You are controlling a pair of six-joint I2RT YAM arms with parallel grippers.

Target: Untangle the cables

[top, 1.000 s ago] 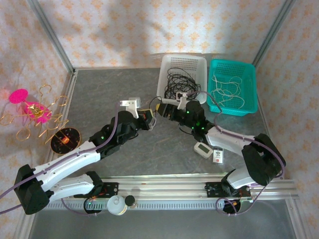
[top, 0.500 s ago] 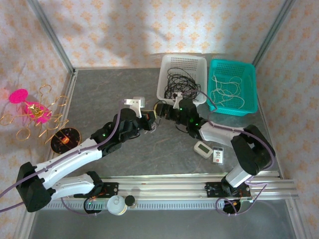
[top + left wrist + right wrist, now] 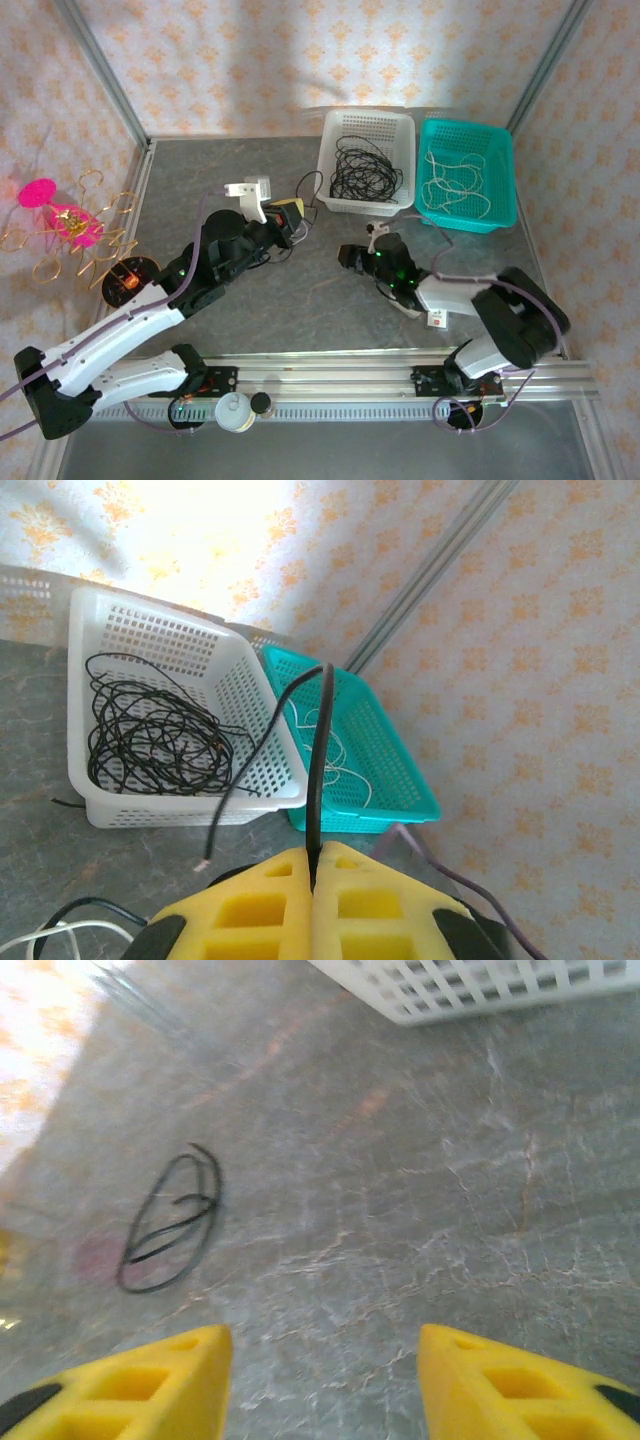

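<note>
**Left gripper pinching a black cable, right gripper gaping over the table**

At the far left, a pink and gold ornament [image 3: 60, 220] is lying beyond the edge of the grey table [image 3: 420, 1190], and a dark round disc [image 3: 130, 279] is sitting near it.

Further right, the left gripper [image 3: 287, 213] is reaching toward the baskets. Its yellow fingers [image 3: 260, 895] are pressing together on a held black cable [image 3: 321, 750]. In the left wrist view this cable is rising straight up from between the pads and arching over. Its free end is drooping in front of the white basket [image 3: 328, 160].

That basket is standing at the far side of the table. A bundle of black cables [image 3: 364, 170] is lying coiled inside it.

Just in front of it and a little lower in the top view, the right gripper [image 3: 320, 1345] is hovering low over the bare stone. Its yellow fingers are spreading wide and gripping nothing. In the right wrist view a loose black loop [image 3: 168, 1222] is lying flat on the table ahead of the left finger, apart from the basket's corner.

At the right, the teal basket [image 3: 505, 180] is sitting side by side with the white one, the two touching or nearly so. Thin white cables [image 3: 455, 185] are lying tangled on its floor.
</note>
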